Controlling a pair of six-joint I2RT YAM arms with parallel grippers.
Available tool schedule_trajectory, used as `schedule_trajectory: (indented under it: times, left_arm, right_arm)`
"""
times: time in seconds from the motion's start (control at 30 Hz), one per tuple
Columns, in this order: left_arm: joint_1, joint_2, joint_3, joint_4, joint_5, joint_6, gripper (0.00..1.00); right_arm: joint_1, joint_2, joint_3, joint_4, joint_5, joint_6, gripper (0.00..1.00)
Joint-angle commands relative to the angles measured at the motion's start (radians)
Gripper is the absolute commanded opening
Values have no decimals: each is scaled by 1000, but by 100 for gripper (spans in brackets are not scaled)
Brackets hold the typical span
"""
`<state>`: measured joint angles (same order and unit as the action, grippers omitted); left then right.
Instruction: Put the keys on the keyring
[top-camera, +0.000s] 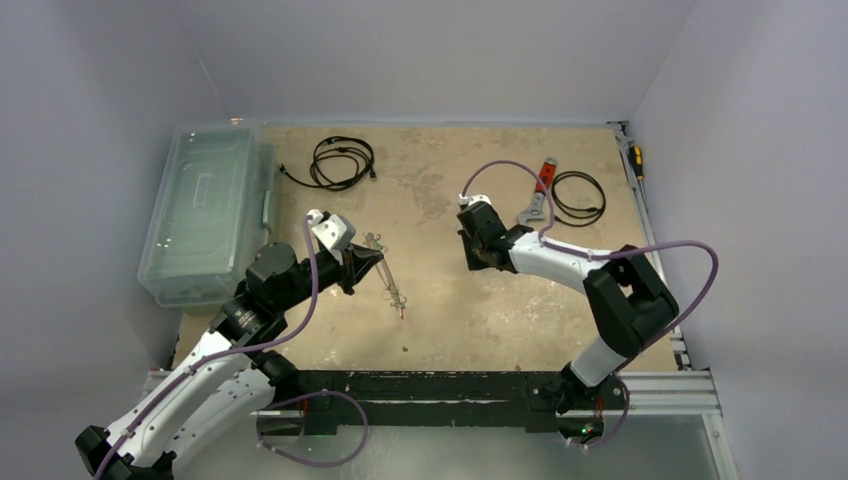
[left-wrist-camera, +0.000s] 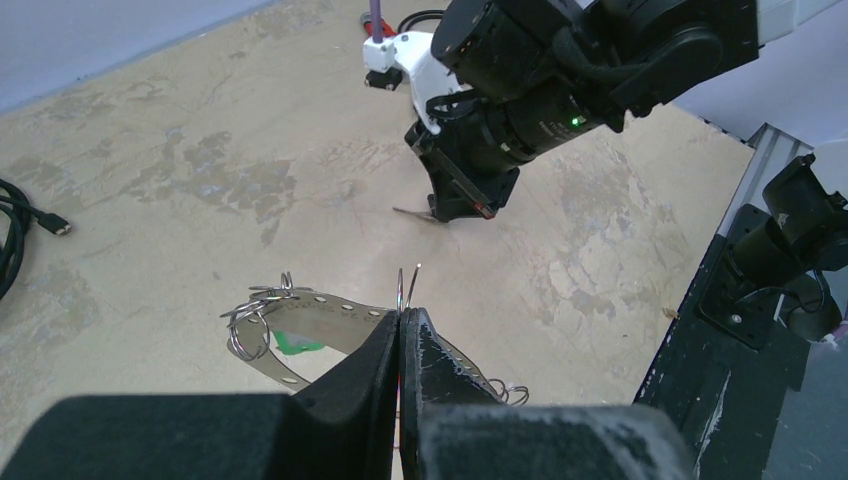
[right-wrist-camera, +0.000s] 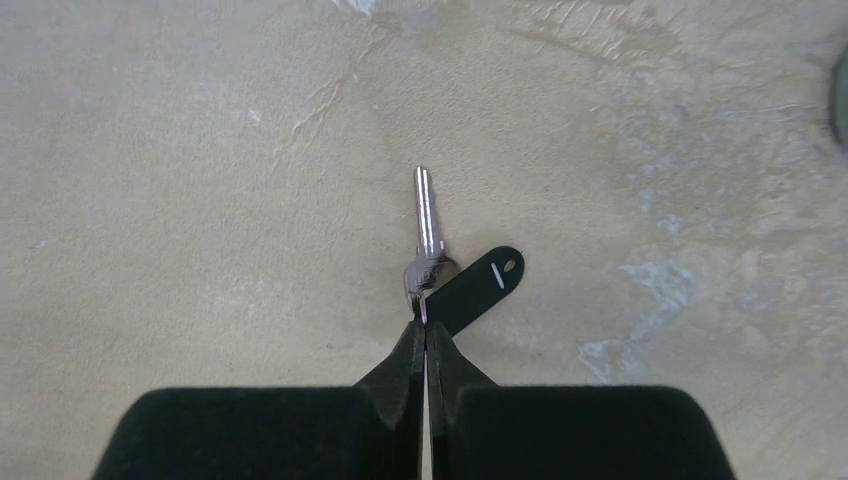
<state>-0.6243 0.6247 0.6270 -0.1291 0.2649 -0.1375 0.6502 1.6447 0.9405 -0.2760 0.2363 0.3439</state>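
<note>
In the left wrist view my left gripper (left-wrist-camera: 404, 312) is shut on the keyring (left-wrist-camera: 407, 285), whose thin wire edge sticks up just past the fingertips. Part of it is a perforated grey metal band (left-wrist-camera: 320, 322) carrying small wire rings and a green tag (left-wrist-camera: 297, 343). My right gripper (right-wrist-camera: 424, 322) is shut on the thin ring of a silver key (right-wrist-camera: 427, 215) with a black tag (right-wrist-camera: 482, 286), its blade pointing away low over the table. From above, the left gripper (top-camera: 372, 262) and right gripper (top-camera: 478, 262) face each other a short way apart.
A clear plastic box (top-camera: 205, 215) stands at the left edge. One black coiled cable (top-camera: 343, 162) lies at the back, another (top-camera: 578, 195) beside a red-handled wrench (top-camera: 540, 190). A screwdriver (top-camera: 633, 160) rests on the right rail.
</note>
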Motion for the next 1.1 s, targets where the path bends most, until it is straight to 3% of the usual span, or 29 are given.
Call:
schedule_trajectory:
  times: [0.0, 0.27, 0.57, 0.9, 1.07]
  left_arm:
    - [-2, -5, 54, 52, 14, -1, 0]
    - [-1, 2, 53, 56, 25, -2, 0]
    - [-2, 5, 47, 73, 55, -10, 0]
    - [-6, 9, 37, 97, 87, -25, 0]
    - [-10, 9, 37, 98, 92, -27, 0]
  right_arm:
    - [6, -133, 35, -21, 80, -20, 0]
    - [9, -334, 34, 19, 63, -99, 0]
    - [23, -574, -30, 123, -86, -212, 0]
    - [38, -655, -74, 217, -481, -313, 0]
    - [62, -654, -74, 216, -570, -338, 0]
